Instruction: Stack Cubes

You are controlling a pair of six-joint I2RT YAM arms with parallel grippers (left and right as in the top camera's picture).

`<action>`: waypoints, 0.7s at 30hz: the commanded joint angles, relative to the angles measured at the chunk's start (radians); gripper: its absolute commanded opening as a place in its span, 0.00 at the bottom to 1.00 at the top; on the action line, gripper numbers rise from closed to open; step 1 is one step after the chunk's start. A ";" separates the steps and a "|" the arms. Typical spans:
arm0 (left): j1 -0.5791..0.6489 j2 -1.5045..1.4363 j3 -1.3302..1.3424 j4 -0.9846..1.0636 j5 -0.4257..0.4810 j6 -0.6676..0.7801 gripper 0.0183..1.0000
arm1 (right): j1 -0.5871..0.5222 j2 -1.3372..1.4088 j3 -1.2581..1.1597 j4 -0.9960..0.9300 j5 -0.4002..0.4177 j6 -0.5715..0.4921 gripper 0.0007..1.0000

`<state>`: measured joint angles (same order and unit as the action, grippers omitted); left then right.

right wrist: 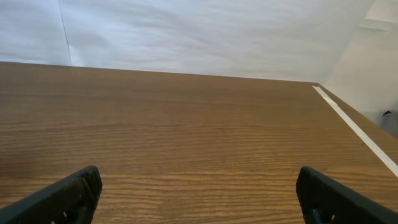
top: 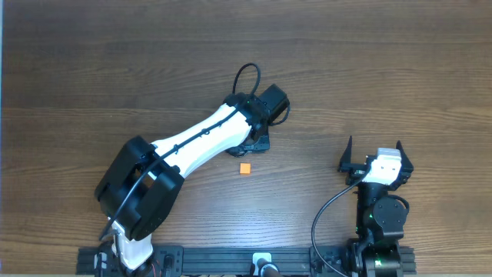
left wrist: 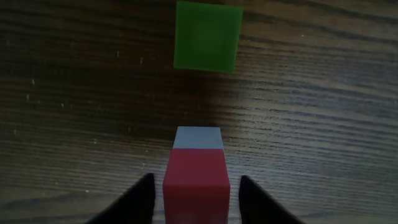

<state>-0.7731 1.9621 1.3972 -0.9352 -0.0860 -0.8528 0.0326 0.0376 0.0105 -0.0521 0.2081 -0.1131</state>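
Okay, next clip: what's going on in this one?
The left hand is low over the wooden table. Its fingers stand either side of a red cube with a slim gap on each side, so it is not clamped. A grey face adjoins the red cube; I cannot tell whether that is a second cube. A green cube lies apart just beyond, and an orange cube sits near the arm. The right hand is open near its base, holding nothing.

One wooden table [top: 77, 61]. Two grippers: left gripper [left wrist: 196, 179], right gripper [right wrist: 199, 180]. Four cubes: orange cube [top: 244, 168], green cube [left wrist: 207, 36], red cube [left wrist: 196, 193], grey cube [left wrist: 198, 138].
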 commanded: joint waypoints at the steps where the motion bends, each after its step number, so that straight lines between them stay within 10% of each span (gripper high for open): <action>1: -0.002 0.015 0.011 -0.002 -0.016 0.012 0.59 | 0.005 -0.005 -0.005 -0.003 -0.009 -0.004 0.99; 4: -0.004 0.014 0.011 -0.005 -0.008 0.012 0.71 | 0.005 -0.005 -0.005 -0.003 -0.009 -0.004 0.99; 21: -0.100 -0.027 -0.063 -0.036 0.038 -0.030 0.71 | 0.005 -0.005 -0.005 -0.003 -0.009 -0.004 0.99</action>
<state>-0.8768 1.9617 1.3857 -0.9756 -0.0662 -0.8558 0.0326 0.0376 0.0105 -0.0521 0.2081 -0.1131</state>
